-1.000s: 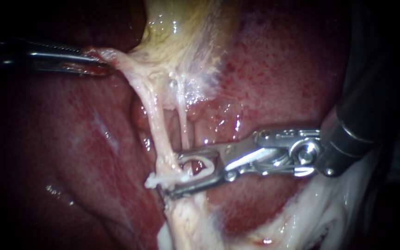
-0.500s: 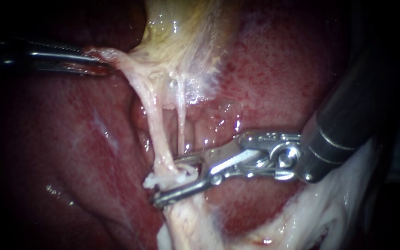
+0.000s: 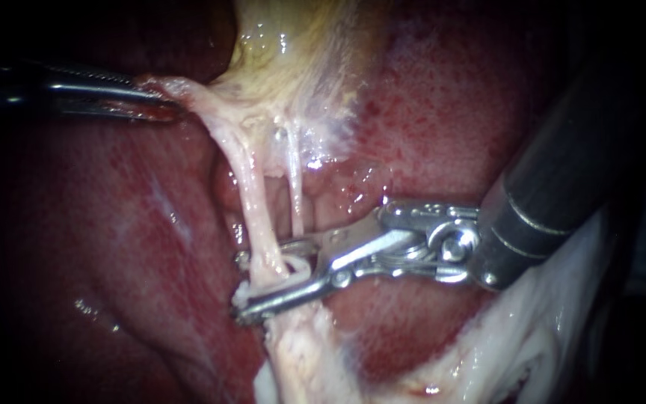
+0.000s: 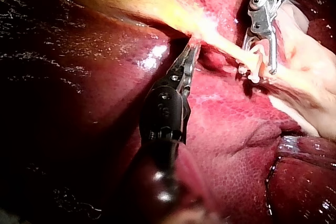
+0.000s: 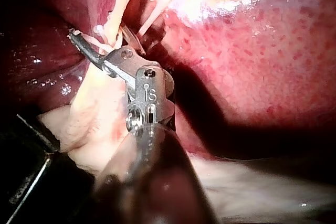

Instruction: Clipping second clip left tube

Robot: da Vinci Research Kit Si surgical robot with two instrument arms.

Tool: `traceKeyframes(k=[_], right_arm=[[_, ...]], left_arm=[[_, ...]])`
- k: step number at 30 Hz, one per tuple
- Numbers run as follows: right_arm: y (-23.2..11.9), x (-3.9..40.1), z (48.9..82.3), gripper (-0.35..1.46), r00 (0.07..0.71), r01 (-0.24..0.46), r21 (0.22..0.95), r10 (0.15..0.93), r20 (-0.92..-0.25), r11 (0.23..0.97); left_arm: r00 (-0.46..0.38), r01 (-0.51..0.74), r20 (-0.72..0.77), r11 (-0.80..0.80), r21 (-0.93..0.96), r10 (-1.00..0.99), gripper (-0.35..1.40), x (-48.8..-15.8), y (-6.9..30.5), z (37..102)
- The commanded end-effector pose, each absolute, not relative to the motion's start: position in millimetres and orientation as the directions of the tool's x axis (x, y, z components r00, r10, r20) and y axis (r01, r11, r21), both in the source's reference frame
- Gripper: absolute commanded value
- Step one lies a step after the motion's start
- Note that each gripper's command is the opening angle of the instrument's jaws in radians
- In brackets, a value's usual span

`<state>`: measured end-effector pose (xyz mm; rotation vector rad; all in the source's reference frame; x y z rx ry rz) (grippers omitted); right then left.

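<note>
My left instrument (image 3: 151, 101) comes in from the left, its jaws shut on pale tissue at the neck of the yellowish gallbladder (image 3: 293, 52), pulling it sideways. Two pale tubes run down from there: the thicker left tube (image 3: 257, 213) and the thin right tube (image 3: 295, 198). My right instrument (image 3: 242, 288) has open metal jaws astride the left tube low down, tips past it. A white curved clip (image 3: 297, 263) sits between the jaws. In the left wrist view my left instrument (image 4: 190, 55) grips the tissue; in the right wrist view my right instrument (image 5: 97, 38) straddles the left tube (image 5: 113, 19).
Dark red liver (image 3: 450, 97) surrounds the tubes on both sides. Whitish fatty tissue (image 3: 510, 344) lies under my right instrument's shaft and below the tubes. The right tube stands close behind the upper jaw.
My right instrument has slid left, so its open jaws, which were short of the left tube, now reach past it on both sides. My left instrument has not moved.
</note>
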<state>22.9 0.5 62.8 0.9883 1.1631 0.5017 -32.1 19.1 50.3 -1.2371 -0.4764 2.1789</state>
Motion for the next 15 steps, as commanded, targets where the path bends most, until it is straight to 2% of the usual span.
traceKeyframes(k=[1, 9, 15], right_arm=[[0.5, 22.9, 62.8, 0.48, 0.357, 0.148, 0.851, 0.776, -0.52, 0.503], [0.2, 24.0, 62.7, 0.46, 0.368, 0.152, 0.867, 0.787, -0.495, 0.475], [-0.1, 24.5, 62.1, 0.46, 0.375, 0.188, 0.867, 0.782, -0.498, 0.462]], left_arm=[[-0.4, -0.31, -0.654, -0.766, -0.562, 0.642, -0.35, -32.1, 19.2, 50.3], [-0.399, -0.311, -0.654, -0.766, -0.562, 0.642, -0.35, -32.2, 19.2, 50.3], [-0.399, -0.311, -0.654, -0.766, -0.562, 0.642, -0.35, -32.2, 19.2, 50.3]])
